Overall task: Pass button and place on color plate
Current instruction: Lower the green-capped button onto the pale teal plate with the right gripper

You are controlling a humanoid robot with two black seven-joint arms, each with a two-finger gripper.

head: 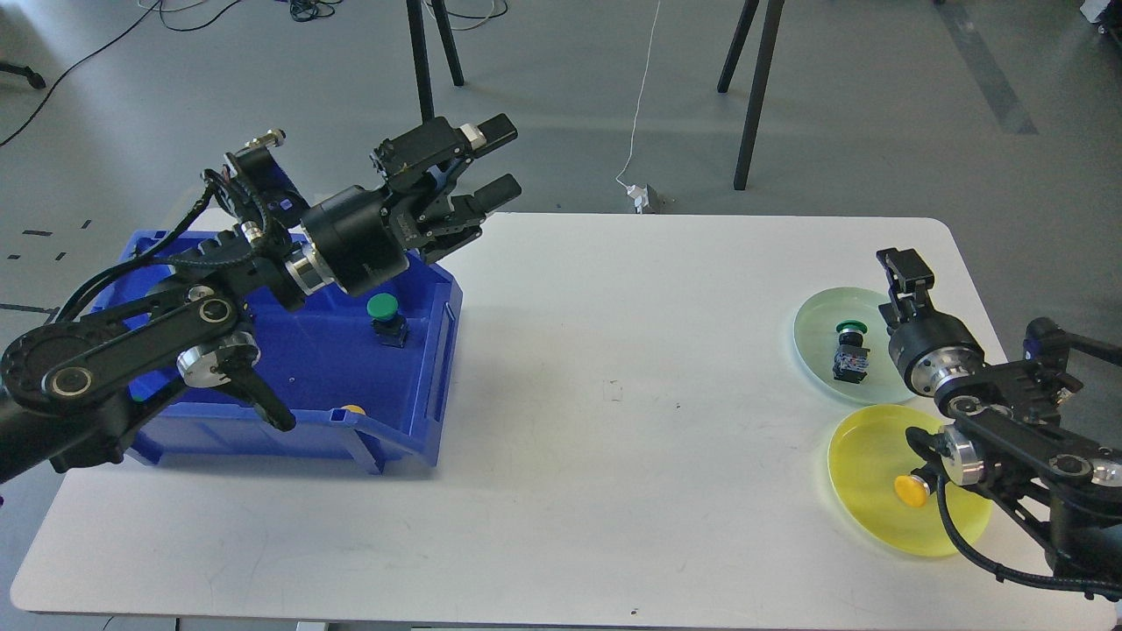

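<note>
Green button stands upright, cap up, in blue bin.

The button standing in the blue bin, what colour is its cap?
Green, seen best in the head view.

left gripper spread, empty, above blue bin | green button on green plate | yellow button on yellow plate, right
</note>
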